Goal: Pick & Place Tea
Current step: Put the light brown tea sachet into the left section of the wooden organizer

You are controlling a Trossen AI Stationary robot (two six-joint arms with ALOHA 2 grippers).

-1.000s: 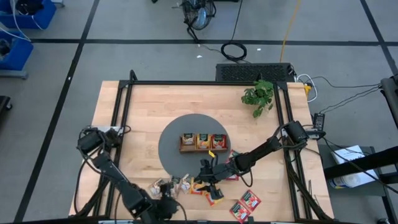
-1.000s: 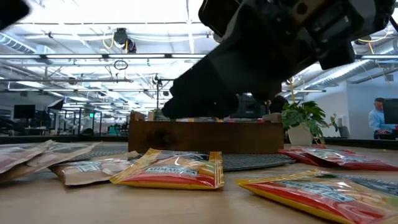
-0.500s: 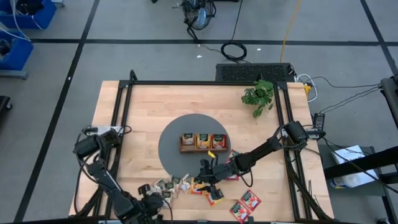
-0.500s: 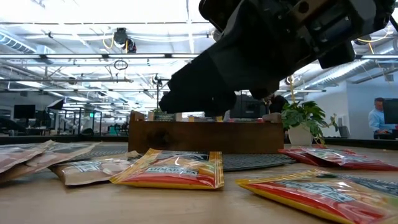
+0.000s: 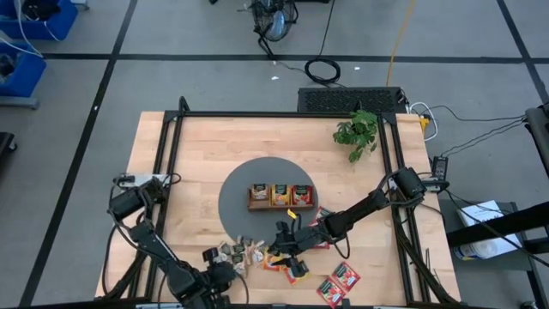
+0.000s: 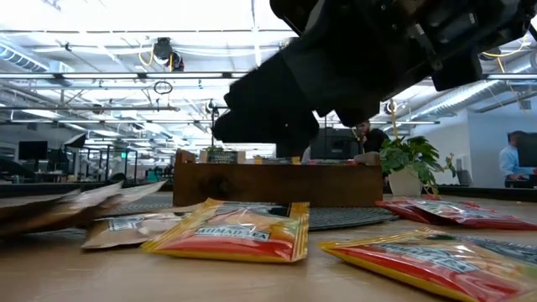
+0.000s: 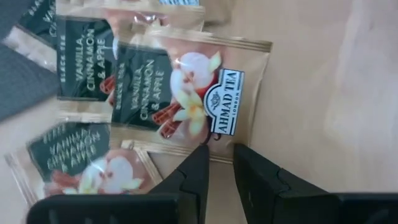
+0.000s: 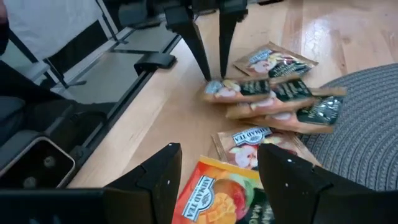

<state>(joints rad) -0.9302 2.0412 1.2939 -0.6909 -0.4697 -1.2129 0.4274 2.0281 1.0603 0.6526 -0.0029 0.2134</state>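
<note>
Several beige-white tea sachets [image 5: 238, 251] [image 8: 273, 93] lie overlapped on the wood near the table's near edge, partly on the grey round mat [image 5: 236, 206]. My left gripper [image 5: 221, 264] [image 7: 221, 149] [image 8: 214, 76] is open by a narrow gap, its tips at the edge of one beige sachet [image 7: 186, 93]. My right gripper [image 5: 283, 249] [image 8: 219, 149] [image 6: 268, 126] is partly open, hovering over an orange sachet [image 8: 217, 193] [image 6: 226, 231] that lies flat on the table. The wooden tray [image 5: 280, 196] holds sachets in its three compartments. My left gripper meets the beige sachet at its long side edge, the two narrowly parted fingertips [image 8: 208, 73] coming down on it from above, slanting from the table's near-left side. The sachet lies on the table, overlapping its neighbours. It is not pinched between the fingers.
Red sachets lie near the table's near right corner [image 5: 339, 283] and beside the mat [image 5: 319, 236] [image 6: 453, 211]. A potted plant [image 5: 356, 130] stands at the far right. A black frame [image 5: 171, 172] edges the table. A person [image 6: 510, 164] stands in the room behind.
My left gripper swung toward the table's left edge, then back right against the beige sachets. The pile bunched closer together, and its left sachets tipped up at one edge. The orange sachet beside it slid slightly. My right gripper drifted a little toward the pile, still open.
</note>
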